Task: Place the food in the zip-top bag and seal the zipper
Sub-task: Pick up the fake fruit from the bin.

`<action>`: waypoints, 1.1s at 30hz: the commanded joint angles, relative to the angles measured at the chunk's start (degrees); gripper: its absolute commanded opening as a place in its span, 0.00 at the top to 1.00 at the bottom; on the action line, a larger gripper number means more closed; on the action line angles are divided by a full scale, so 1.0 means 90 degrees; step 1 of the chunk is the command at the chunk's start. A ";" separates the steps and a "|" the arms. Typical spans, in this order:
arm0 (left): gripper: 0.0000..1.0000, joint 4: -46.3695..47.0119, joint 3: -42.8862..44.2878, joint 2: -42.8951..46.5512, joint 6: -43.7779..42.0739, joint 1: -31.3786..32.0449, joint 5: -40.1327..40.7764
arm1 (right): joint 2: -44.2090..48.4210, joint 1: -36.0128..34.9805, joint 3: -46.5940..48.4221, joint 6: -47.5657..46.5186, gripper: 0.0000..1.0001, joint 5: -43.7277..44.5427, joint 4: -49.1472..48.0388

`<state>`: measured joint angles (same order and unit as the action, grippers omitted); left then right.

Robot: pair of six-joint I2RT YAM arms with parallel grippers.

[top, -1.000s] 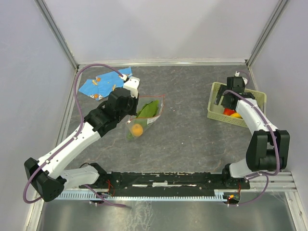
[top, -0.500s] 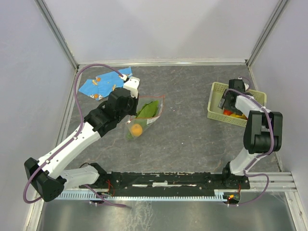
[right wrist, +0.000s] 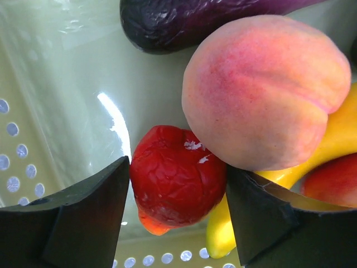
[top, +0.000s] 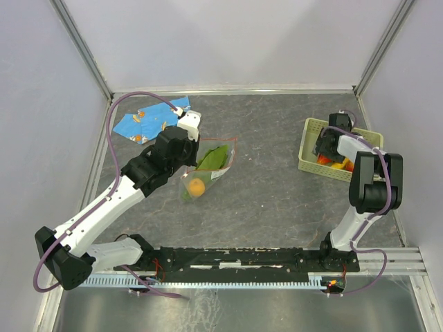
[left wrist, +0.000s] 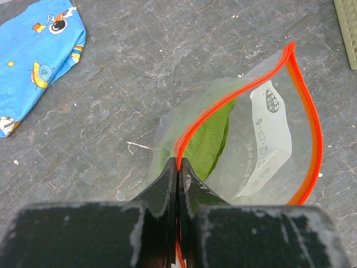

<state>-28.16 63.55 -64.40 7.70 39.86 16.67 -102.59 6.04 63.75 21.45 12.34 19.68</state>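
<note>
The zip-top bag lies open at left of centre with the green leaf and the orange inside. My left gripper is shut on the bag's red-orange zipper at one end of the mouth; the leaf shows through the bag. My right gripper is down in the basket, open, its fingers on either side of the red round fruit. The peach and the banana lie against it, the eggplant apart from it.
A blue cloth with orange prints lies at the back left, beside the left arm. The pale green basket stands near the right wall. Its wall is close to my right gripper's left finger. Another red fruit lies under the banana.
My right gripper has gone down and to the left into the basket, and its elbow has shifted toward the back. The left gripper and the bag have stayed put.
</note>
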 commanded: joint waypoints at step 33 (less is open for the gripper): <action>0.97 0.0317 0.0058 0.0088 0.0063 -0.0031 -0.0062 | 0.3212 -0.1390 -0.0337 0.0100 0.62 -0.0410 0.0061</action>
<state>-28.16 63.55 -64.40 7.70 39.86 16.38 -78.74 -1.83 61.36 20.99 7.11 22.11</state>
